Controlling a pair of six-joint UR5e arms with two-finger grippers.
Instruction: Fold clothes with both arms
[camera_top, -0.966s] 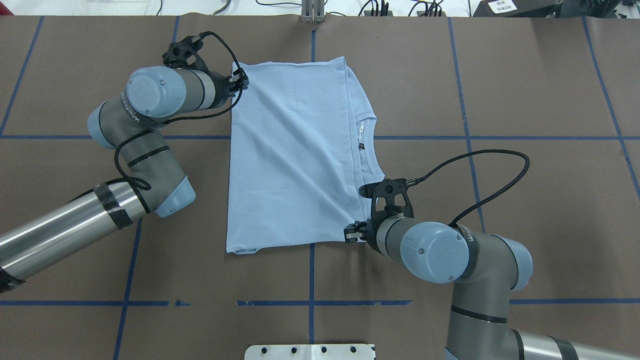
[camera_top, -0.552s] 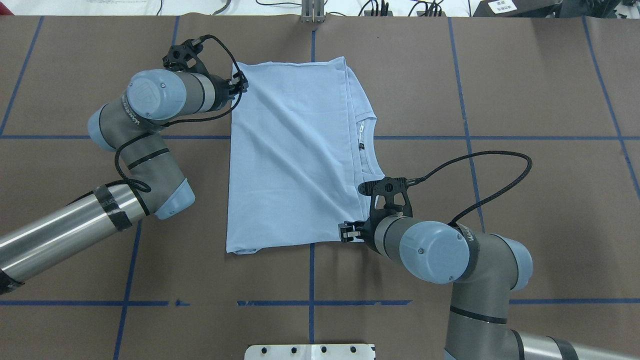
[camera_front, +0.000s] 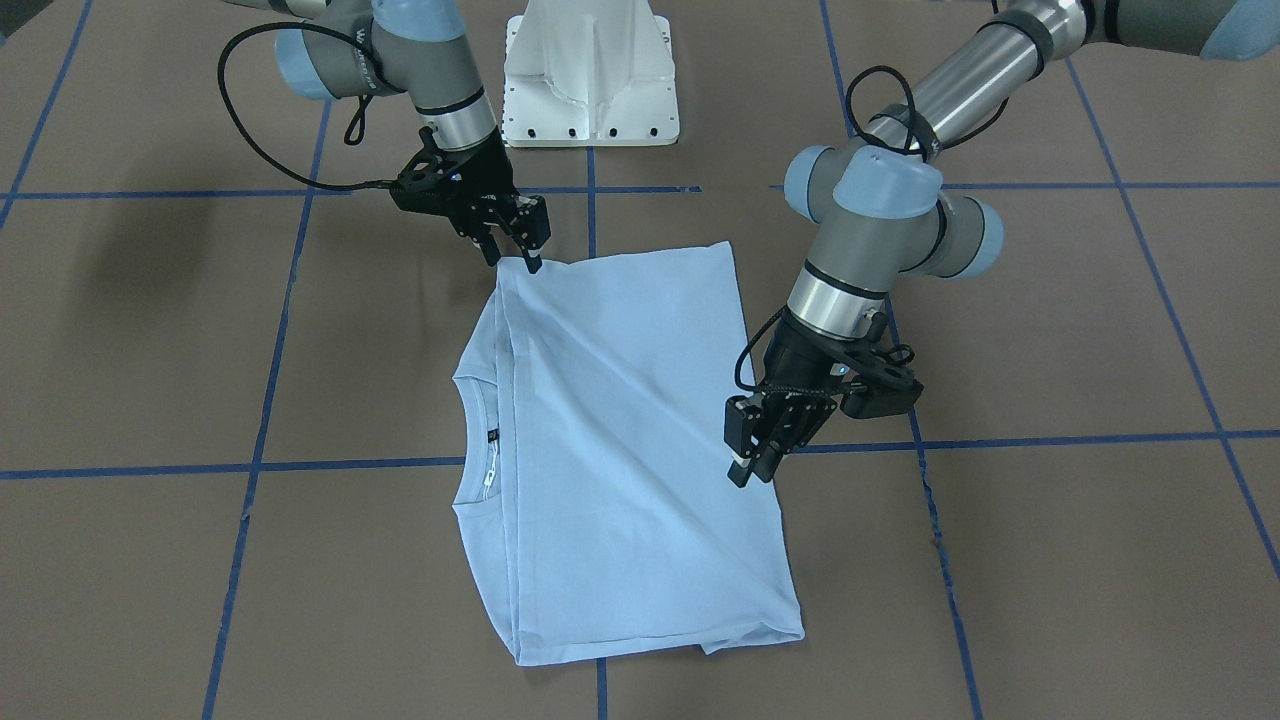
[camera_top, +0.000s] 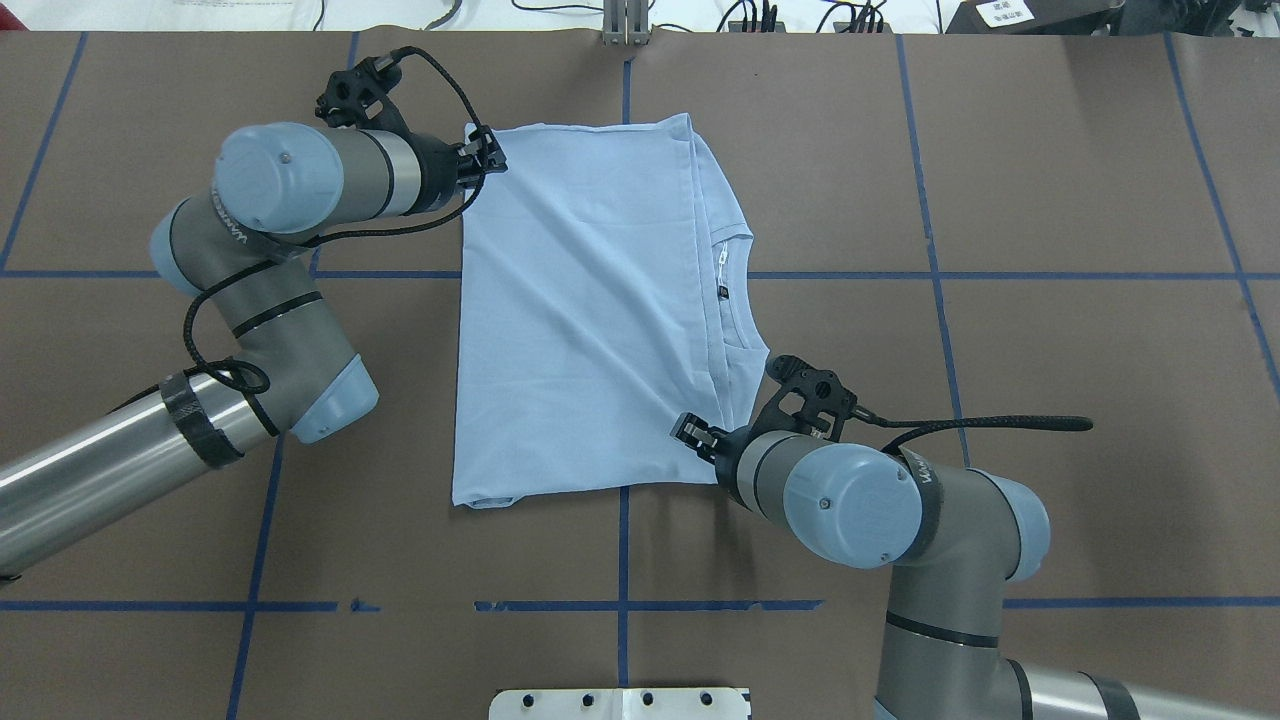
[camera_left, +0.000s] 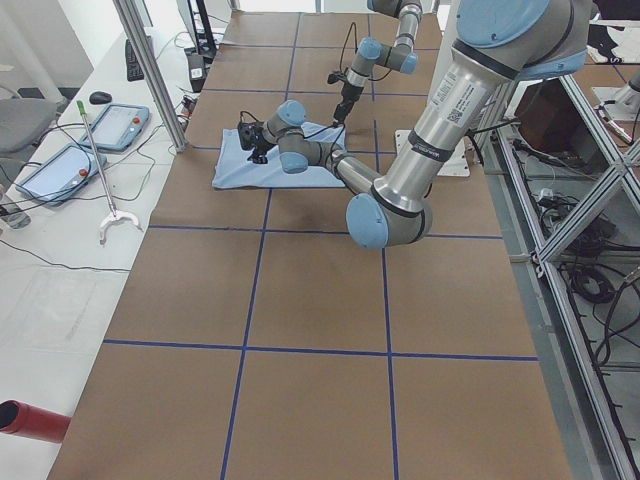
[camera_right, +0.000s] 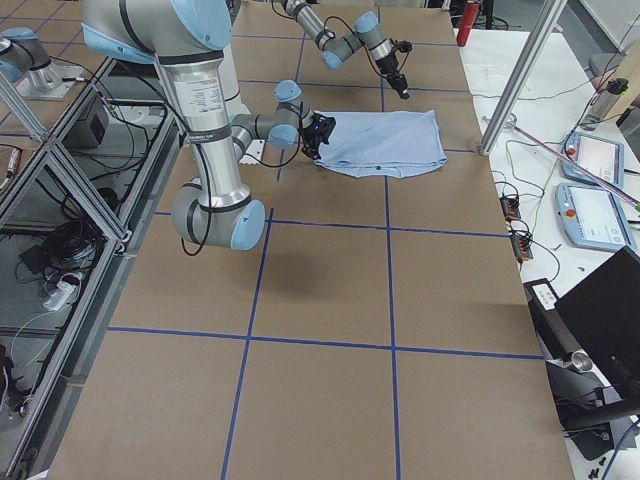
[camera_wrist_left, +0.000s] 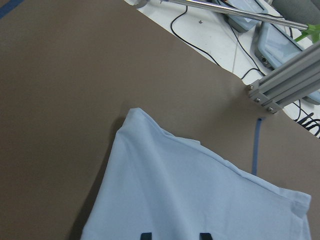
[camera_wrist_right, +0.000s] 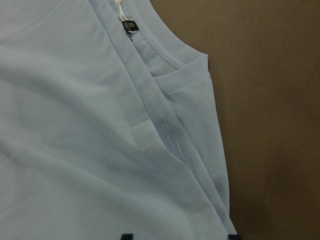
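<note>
The light blue T-shirt (camera_top: 580, 310) lies folded and flat on the brown table, collar and dark neck label (camera_top: 722, 291) on its right side; the chest print is hidden. My left gripper (camera_top: 485, 158) is open over the shirt's far left corner; its wrist view shows both tips apart above the cloth (camera_wrist_left: 190, 200). My right gripper (camera_top: 692, 432) is open over the near right part, just below the collar (camera_wrist_right: 165, 45). In the front-facing view the right gripper (camera_front: 520, 245) is at the shirt's (camera_front: 620, 450) top left corner and the left gripper (camera_front: 745, 465) at its right edge.
The white pedestal base (camera_front: 590, 70) stands at the robot's table edge. A metal post (camera_top: 625, 25) and cables line the far edge. Blue tape lines (camera_top: 620, 605) cross the table. Tablets (camera_left: 120, 125) and a red cylinder (camera_left: 25, 420) lie beside the table.
My right gripper has turned and moved up and inward over the shirt near the collar. My left arm's elbow has swung left, its gripper shifting slightly toward the far corner. The shirt has not moved.
</note>
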